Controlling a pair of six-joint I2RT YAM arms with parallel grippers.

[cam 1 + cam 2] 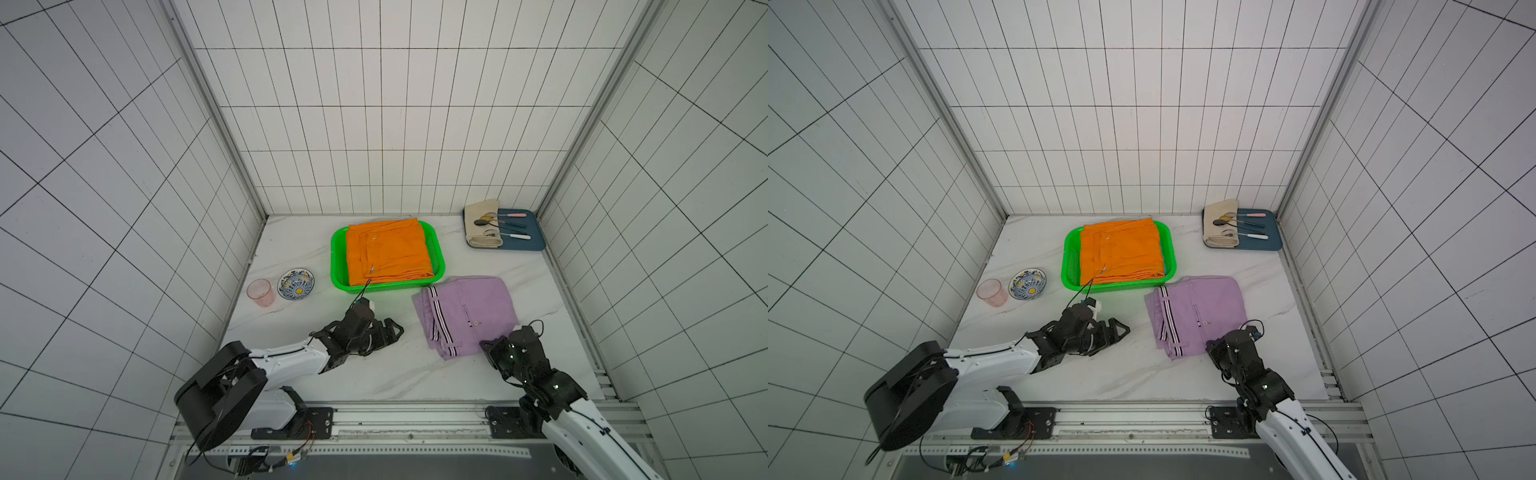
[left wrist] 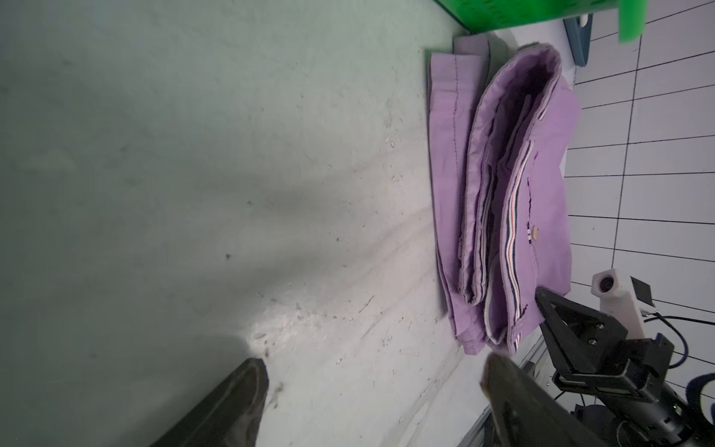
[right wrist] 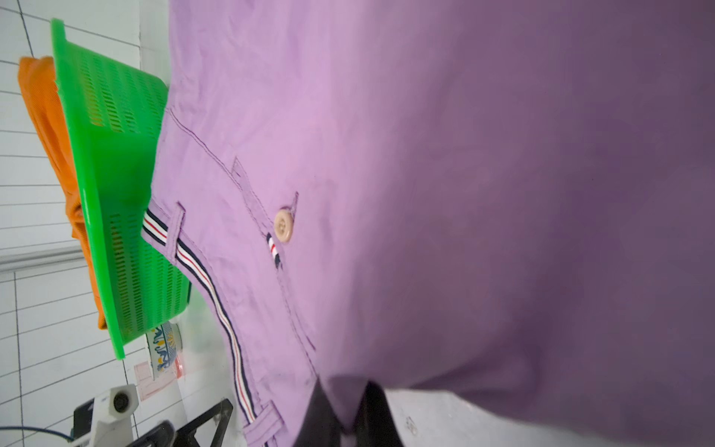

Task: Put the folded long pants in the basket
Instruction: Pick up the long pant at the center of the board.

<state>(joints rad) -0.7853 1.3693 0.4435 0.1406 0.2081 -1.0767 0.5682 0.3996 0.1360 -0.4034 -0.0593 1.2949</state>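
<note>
Right tool (image 3: pixel 344 410) pinches the lilac pants (image 1: pixel 469 316) beside the basket (image 1: pixel 338 266); my left tool (image 1: pixel 388 332) gapes empty. Next I lift them over its rim.

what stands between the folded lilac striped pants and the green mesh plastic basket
Nothing visible: the folded lilac striped pants lie right beside the green mesh plastic basket. The folded orange pants already fill it, so the lilac ones would likely land on top.

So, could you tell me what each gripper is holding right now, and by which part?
The right gripper is shut on the folded lilac pants, pinching their near edge, the side facing the robot. The left gripper is open and holds nothing.
</note>
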